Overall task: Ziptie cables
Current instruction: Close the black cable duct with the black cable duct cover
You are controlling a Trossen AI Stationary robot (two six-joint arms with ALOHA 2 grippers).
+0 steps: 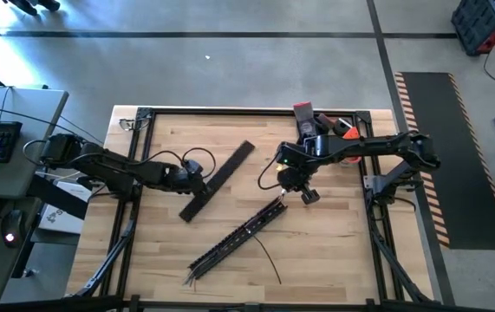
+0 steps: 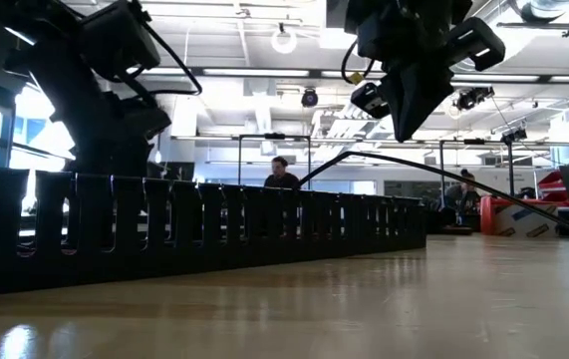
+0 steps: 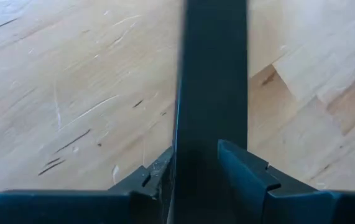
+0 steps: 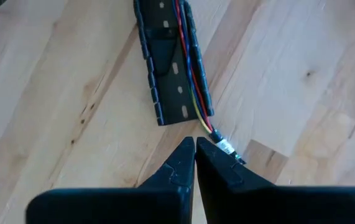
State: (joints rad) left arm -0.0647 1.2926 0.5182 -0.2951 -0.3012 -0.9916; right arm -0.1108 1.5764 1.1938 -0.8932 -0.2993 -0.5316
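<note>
A long black slotted duct [image 1: 238,236] lies slantwise on the wooden table, with the cables [image 4: 193,81], thin red, yellow and blue wires, running inside it. Their tagged end [image 4: 225,147] sticks out of the duct's far end. My right gripper [image 4: 194,148] hangs shut just above that end, fingers pointing steeply down. A flat black bar [image 1: 221,180] lies slantwise left of the duct, and my left gripper [image 1: 200,184] is shut on it. In the low view the duct's comb wall [image 2: 214,224] fills the front. My left gripper pinches the flat black bar by its two long edges [image 3: 178,163] between its two fingers [image 3: 242,171], a little nearer than its middle. The fingers come slanting down from the table's left. Whether the bar is lifted does not show. My right gripper does not touch the cables' end.
A thin dark wire [image 1: 270,258] curves loose on the table from the duct's middle out to its right. Red and orange tools [image 1: 338,128] lie at the far right corner. A black frame [image 1: 256,111] rims the table. People sit in the room behind [image 2: 282,175].
</note>
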